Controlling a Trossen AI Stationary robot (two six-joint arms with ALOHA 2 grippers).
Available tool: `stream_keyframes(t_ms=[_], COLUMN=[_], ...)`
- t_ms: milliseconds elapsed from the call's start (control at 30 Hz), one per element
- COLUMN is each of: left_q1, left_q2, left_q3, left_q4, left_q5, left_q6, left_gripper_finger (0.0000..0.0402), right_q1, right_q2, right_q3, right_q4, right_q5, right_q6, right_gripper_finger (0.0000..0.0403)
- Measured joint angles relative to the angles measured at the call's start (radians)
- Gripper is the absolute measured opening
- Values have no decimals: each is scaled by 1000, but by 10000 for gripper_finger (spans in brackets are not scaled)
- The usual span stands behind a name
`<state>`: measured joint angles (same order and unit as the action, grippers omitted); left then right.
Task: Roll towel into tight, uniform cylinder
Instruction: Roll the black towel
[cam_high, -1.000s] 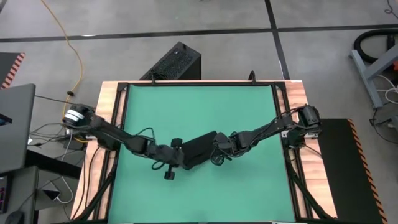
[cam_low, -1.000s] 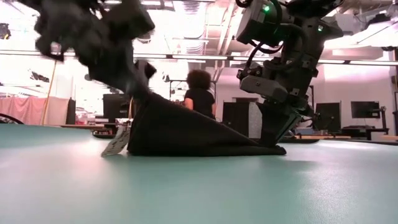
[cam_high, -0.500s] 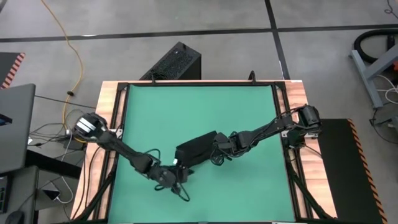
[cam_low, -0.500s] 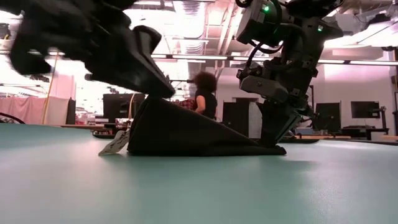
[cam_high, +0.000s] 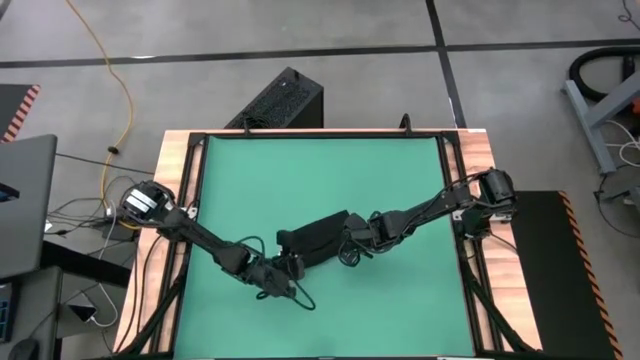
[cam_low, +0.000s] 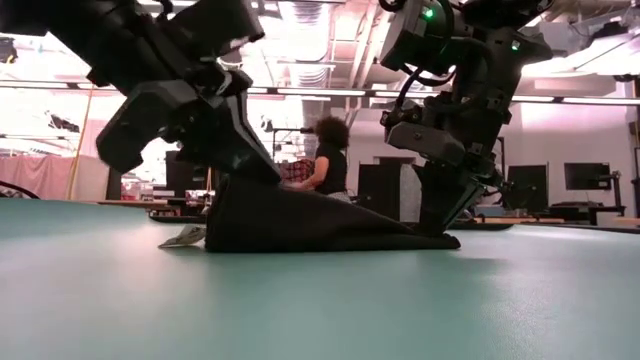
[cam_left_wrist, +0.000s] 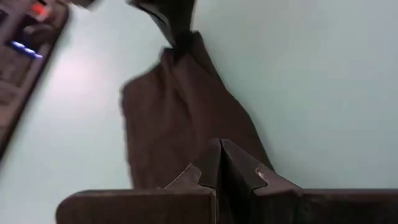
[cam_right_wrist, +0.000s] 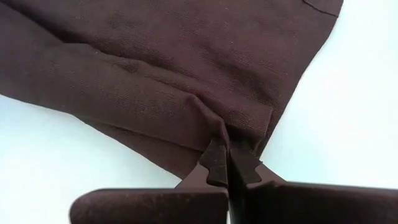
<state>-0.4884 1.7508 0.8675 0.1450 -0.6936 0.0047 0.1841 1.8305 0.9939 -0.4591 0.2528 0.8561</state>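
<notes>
High view: the towel (cam_high: 318, 240) lies near the middle of the green mat (cam_high: 320, 180) on the table, its long axis slanting from lower left to upper right. Left hand (cam_high: 287, 268) pinches the towel's lower-left end, fingers pressed together on the cloth. Right hand (cam_high: 352, 238) pinches the upper-right end, fingers likewise closed on a fold. Low view shows the left end lifted, the towel tapering flat toward the right hand.

Green mat (cam_high: 320, 180) covers the table — black ribbed box (cam_high: 281, 101) and yellow cable (cam_high: 105, 60) lie beyond.
</notes>
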Motion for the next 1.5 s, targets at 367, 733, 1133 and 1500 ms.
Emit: stream_keyframes(t_ms=[367,733,1133,1500], left_q1=[-54,-11,-17,-52], left_q2=[-40,18,3,52], left_q3=[16,81,34,54], left_q4=[136,-58,-18,40], left_q5=[183,7,-1,95], left_q6=[86,64,24,62], left_gripper_finger=[0,0,0,0], right_q1=[0,11,11,12], right_q2=[0,0,0,0], right_q3=[0,-1,-1,0], right_q4=[3,21,22,26], right_q5=[2,15,14,15], right_q6=[-1,-1,-13,-19], right_gripper_finger=[6,7,7,8])
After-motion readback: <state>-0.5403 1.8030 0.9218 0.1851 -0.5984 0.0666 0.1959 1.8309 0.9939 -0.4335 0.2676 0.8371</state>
